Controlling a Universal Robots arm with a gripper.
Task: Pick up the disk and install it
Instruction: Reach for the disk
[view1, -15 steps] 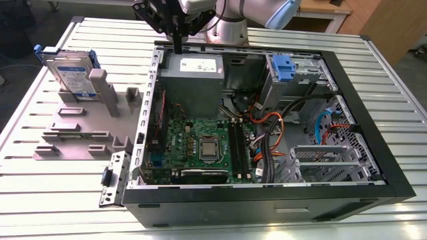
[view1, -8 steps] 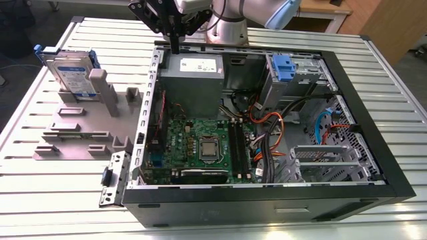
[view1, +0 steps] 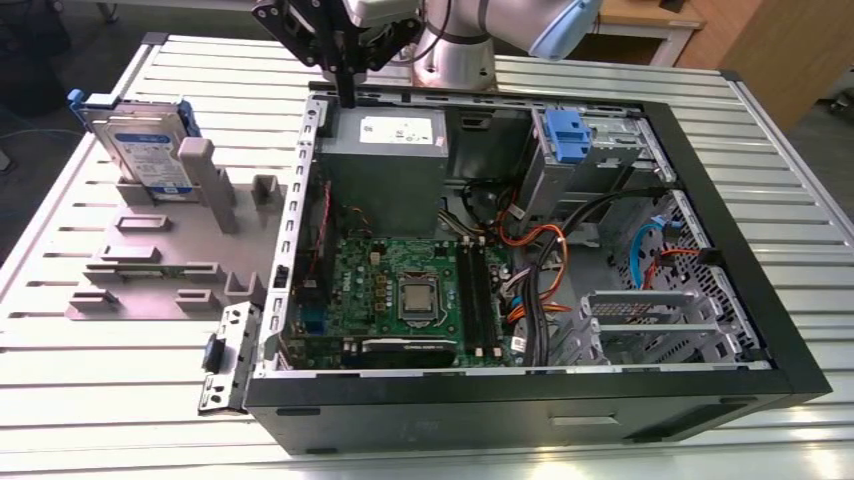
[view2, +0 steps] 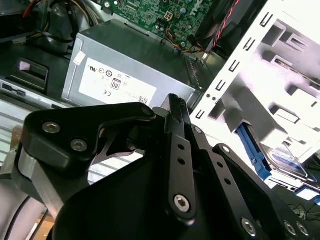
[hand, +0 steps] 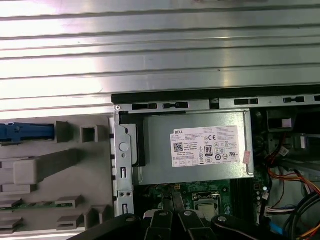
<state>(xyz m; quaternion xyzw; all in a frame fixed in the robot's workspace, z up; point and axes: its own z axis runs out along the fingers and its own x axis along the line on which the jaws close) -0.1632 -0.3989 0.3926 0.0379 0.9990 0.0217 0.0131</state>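
Overhead, at the exterior view's top centre, the hand (view1: 347, 95) hung clenched and empty over the edge of the open case (view1: 534, 405), just above the power supply (view1: 384, 170). The disk (view1: 138, 142) stood upright in a grey fixture (view1: 147, 290) on the tabletop (view1: 107, 420), upper left, well apart from the hand.

Disk (view1: 144, 148): silver metal, blue plastic carrier (view1: 91, 103); table (view1: 747, 140): ribbed shiny metal; gripper (view1: 347, 92): matt black

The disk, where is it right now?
At the exterior view's left, the disk stands on edge in the grey rack, beside the open computer case.
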